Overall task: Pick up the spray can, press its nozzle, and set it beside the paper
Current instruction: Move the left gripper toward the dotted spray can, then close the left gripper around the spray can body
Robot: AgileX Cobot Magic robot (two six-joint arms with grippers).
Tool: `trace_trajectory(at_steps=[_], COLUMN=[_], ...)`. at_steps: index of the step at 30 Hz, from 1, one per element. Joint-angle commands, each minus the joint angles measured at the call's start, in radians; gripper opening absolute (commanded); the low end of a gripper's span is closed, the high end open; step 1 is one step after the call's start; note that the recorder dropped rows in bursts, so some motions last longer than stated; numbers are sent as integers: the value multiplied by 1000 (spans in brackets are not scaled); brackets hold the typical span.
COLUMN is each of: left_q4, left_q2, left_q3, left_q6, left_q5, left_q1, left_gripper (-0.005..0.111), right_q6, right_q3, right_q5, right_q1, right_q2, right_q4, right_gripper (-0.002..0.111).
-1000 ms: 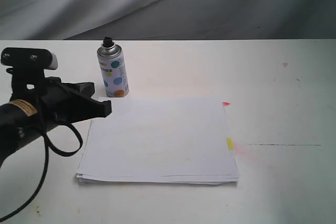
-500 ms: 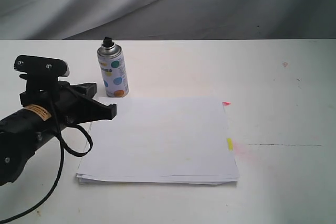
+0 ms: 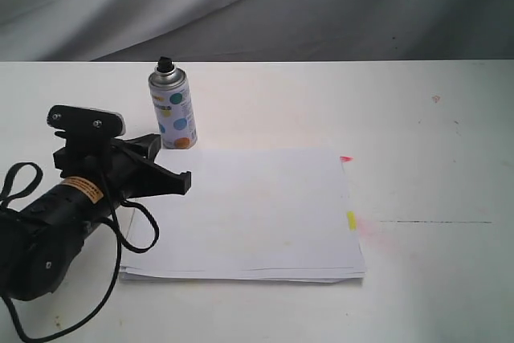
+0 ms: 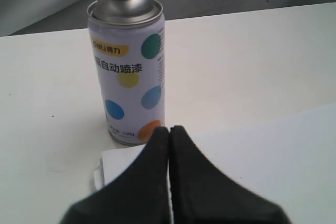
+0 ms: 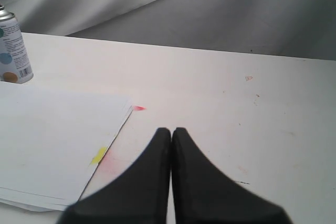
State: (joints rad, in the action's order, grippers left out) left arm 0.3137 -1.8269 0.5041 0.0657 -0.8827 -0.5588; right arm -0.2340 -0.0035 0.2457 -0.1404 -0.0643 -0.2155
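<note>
Two black grippers have their fingers pressed together with nothing between them: the left gripper (image 4: 169,130) and the right gripper (image 5: 171,130). The small white cylindrical spray can with blue, teal and orange dots (image 3: 173,110) stands upright on the white tabletop (image 3: 418,158), its tiny black nozzle (image 3: 165,63) on top. It sits just beside the far left corner of the thin stack of white paper (image 3: 249,214). The left gripper hovers at the paper's left edge, pointing at the can but apart from it. The right gripper hangs over bare tabletop on the side of the paper's pink tab (image 3: 346,159) and yellow tab (image 3: 351,219), well apart from the can.
</note>
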Motion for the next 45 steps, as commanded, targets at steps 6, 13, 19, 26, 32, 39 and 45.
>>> trace_trajectory(at_steps=[6,13,19,26,32,39,45], left_q4=[-1,32,19,44,74,78,104], left_q2=[-37,-39,-39,-57,-124,-195,-248], left_q3=[3,25,25,89,193,216,282], left_q6=[-7,44,39,43,67,68,99], left_q5=[-72,-77,-79,-63,-1,-71,-85], left_q1=[1,1,1,1,1,1,1], left_gripper=[13,99,99,99,99,99,99], right_q6=[3,3,3,3,3,3,3], right_q3=[4,4,4,4,4,4,4], right_q5=[-1,-1,-1,-1,-1,-1,-1], right_q1=[1,1,1,1,1,1,1], right_q2=[2,2,2,2,2,2,2], right_q4=[-4,-4,-4,-4,-4,-4,-4], right_gripper=[0,0,0,0,0,0,0])
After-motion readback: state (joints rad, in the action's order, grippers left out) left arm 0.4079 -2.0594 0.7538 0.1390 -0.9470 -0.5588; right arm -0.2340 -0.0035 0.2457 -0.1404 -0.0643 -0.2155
